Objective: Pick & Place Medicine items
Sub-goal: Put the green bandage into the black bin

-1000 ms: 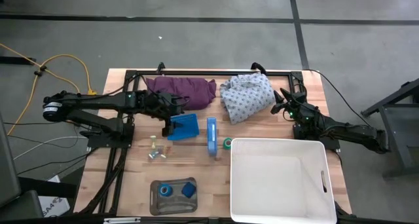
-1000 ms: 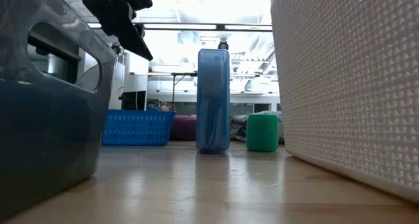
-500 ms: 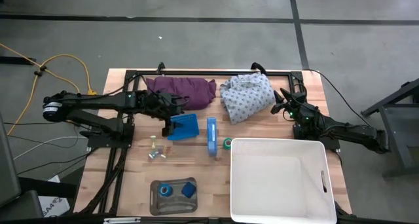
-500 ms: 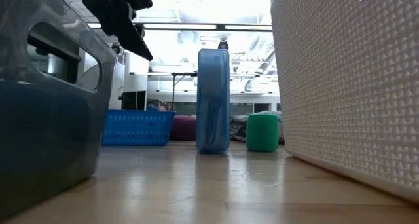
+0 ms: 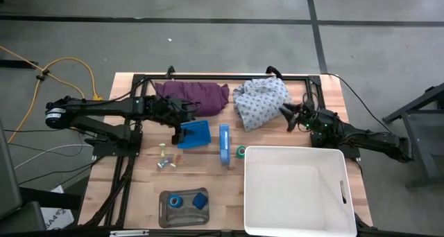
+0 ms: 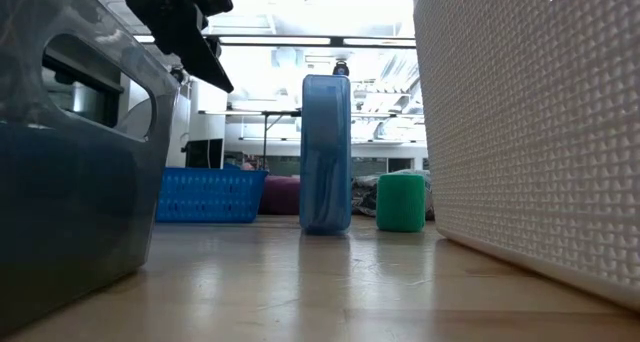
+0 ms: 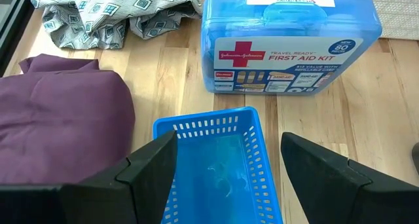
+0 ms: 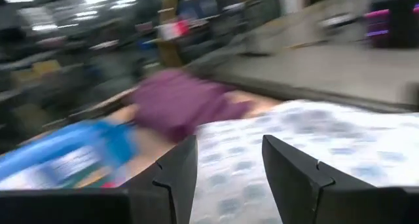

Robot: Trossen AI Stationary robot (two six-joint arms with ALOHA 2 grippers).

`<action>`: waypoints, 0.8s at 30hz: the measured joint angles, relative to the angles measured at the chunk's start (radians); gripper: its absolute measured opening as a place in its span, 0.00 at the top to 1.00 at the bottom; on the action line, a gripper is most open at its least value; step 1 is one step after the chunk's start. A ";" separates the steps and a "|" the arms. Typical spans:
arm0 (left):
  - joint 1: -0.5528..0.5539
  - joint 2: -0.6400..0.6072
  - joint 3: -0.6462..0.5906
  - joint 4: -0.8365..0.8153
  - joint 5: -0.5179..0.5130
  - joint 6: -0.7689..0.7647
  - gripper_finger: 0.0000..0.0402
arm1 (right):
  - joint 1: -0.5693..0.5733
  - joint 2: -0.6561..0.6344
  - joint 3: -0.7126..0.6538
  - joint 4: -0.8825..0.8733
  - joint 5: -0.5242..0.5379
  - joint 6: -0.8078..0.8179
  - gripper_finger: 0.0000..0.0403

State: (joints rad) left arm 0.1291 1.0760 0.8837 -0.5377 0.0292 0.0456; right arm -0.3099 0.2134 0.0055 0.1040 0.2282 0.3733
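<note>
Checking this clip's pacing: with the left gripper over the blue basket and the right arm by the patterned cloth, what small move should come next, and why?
Probably lower the left gripper onto the blue basket and close. Its fingers stand open astride the basket, gripping nothing. The right gripper, also open and empty, is at the patterned cloth, far from the vials.

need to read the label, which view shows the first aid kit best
The left wrist view: the first aid kit faces the camera with its label readable. The high view shows only its narrow top edge, the low view one end, and the right wrist view a blur.
</note>
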 joint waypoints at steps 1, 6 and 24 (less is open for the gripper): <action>0.000 0.000 0.000 0.000 0.000 0.000 0.34 | 0.000 0.000 0.000 0.009 -0.062 0.000 0.60; 0.000 0.000 0.000 0.000 0.000 0.000 0.34 | 0.026 0.010 0.000 0.024 -0.298 0.017 0.60; 0.000 0.000 0.000 0.000 0.000 0.000 0.34 | 0.189 0.021 0.055 0.096 -0.180 -0.167 0.60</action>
State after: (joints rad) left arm 0.1290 1.0760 0.8837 -0.5373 0.0292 0.0460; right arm -0.1204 0.2344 0.0605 0.2005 0.0486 0.2059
